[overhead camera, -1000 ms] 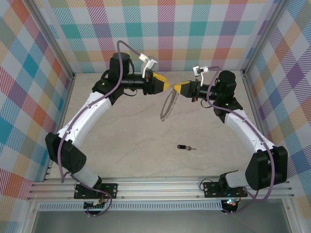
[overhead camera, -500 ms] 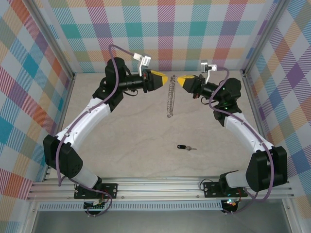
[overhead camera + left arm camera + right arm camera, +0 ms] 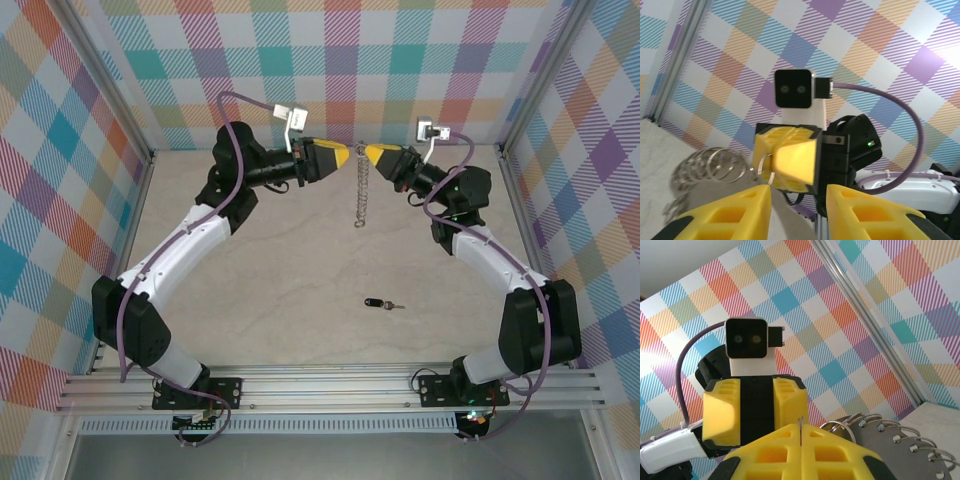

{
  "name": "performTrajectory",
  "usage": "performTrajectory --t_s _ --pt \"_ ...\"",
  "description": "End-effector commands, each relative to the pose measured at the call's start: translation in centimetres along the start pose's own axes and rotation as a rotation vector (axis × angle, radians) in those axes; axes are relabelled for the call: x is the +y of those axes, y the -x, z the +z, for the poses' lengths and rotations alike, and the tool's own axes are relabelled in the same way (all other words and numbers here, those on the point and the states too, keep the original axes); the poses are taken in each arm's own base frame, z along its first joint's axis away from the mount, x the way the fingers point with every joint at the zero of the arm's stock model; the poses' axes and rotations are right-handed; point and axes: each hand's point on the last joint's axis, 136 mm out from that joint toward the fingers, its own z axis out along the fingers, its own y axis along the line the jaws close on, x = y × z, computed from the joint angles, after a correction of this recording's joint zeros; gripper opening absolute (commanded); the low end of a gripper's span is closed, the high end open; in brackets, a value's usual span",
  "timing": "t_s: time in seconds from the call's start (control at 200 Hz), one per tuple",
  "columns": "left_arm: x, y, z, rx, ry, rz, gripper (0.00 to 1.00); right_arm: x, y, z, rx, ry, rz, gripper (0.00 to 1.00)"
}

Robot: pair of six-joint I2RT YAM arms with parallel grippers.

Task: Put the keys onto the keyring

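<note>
Checked walls ringed the counter (image 3: 250, 300) as the right pincer (image 3: 368, 152), clamped on the keyring (image 3: 361, 195) dangling beneath it, faced the left pincer (image 3: 346, 157), jaws apart, while the key (image 3: 378, 303) lay unthreaded, well apart from both pincers.

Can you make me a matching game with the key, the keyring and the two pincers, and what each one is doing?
Things:
1. key
2. keyring
3. left pincer
4. right pincer

What it is doing:
A. shut on the keyring
B. lying on the table
C. hanging in the air
D. open

Pairs: 1-B, 2-C, 3-D, 4-A
</note>
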Motion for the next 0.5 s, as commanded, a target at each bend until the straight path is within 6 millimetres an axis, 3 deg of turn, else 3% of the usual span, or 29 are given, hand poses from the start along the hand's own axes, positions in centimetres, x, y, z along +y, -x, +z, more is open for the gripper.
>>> performTrajectory --t_s 0.0,0.495 --pt "-0.7 -0.2 0.6 -0.004 -0.046 0.004 0.34 2.4 1.7 0.3 -0.063 0.074 -0.054 0.00" --pt "0.1 -0.4 1.7 -0.002 -0.046 -0.014 0.33 2.6 1.3 0.4 -0.055 0.084 -0.044 0.00"
